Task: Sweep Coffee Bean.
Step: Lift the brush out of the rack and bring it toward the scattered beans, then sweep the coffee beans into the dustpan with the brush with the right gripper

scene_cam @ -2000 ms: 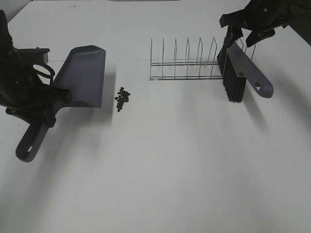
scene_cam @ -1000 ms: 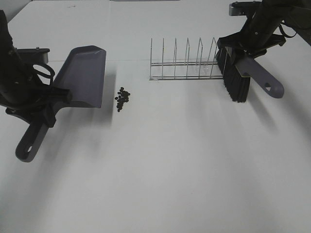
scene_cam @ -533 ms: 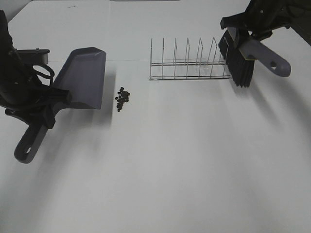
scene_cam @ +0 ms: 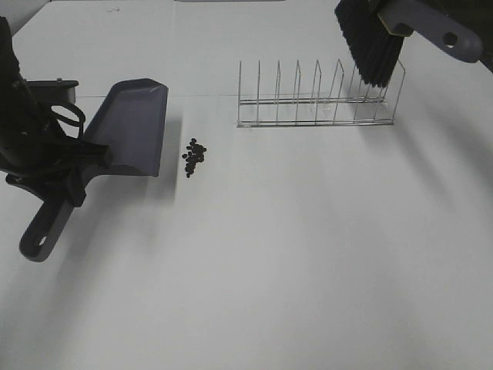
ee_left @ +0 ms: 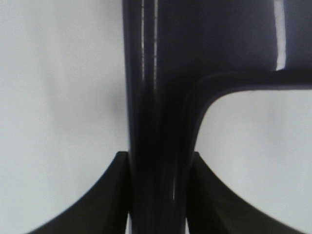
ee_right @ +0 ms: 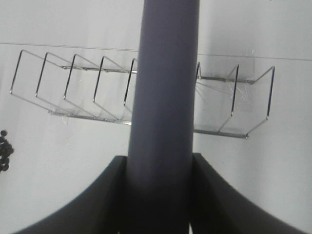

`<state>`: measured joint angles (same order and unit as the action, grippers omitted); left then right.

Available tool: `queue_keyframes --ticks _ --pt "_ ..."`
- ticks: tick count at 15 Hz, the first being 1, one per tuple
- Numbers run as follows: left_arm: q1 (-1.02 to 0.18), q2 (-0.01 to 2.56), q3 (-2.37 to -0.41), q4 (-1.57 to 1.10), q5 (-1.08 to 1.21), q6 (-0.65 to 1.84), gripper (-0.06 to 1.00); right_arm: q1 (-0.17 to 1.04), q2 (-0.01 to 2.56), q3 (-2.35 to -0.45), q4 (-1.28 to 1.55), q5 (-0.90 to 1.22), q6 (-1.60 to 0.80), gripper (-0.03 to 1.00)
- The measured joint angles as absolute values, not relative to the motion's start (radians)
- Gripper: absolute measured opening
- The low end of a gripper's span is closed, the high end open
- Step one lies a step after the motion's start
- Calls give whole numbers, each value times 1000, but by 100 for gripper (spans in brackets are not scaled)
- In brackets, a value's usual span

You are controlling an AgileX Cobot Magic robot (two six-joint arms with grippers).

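- Lying on the tabletop (scene_cam: 308, 254), the coffee bean (scene_cam: 193, 157) cluster sits between the wire rack (scene_cam: 316, 104) and the dustpan (scene_cam: 131, 123).
- The left pincer (ee_left: 158, 168) clamps the dustpan's handle.
- The right pincer (ee_right: 160, 168) grips the brush (scene_cam: 371, 42), held above the rack's far end.

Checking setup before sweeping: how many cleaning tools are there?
2: the dustpan, held at left beside the coffee bean cluster; the brush, held above the right end of the wire rack.

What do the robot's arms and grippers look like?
The left arm is matte black with a looped black cable. The left gripper and right gripper both have black fingers that flare outward in smooth curves. No markings show.
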<state>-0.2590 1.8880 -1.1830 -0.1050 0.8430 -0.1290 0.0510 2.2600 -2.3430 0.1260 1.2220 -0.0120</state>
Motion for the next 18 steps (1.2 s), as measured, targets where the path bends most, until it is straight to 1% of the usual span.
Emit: queue_keyframes --ticks 1,2,3,6,9,12,18 --pt "-259 1888 -1183 -103 852 -129 27 51 2198 -2261 125 1222 -12 36" --pt "-259 1888 -1183 -103 856 -129 27 51 2166 -2226 125 1222 -13 36" --pt "-259 1888 -1183 -87 879 -146 27 58 2073 -2060 119 1224 -16 36" --pt "-261 1914 -1183 -68 880 -178 27 115 2019 -1857 108 1217 -19 36" --pt "-293 2008 -1183 -68 884 -179 27 203 2019 -1720 26 1064 17 36" --pt "-329 2050 -1183 -69 855 -188 27 282 2040 -1683 -97 994 105 36" --pt "-339 2069 -1183 -69 845 -210 27 435 2219 -1699 -283 970 228 36"
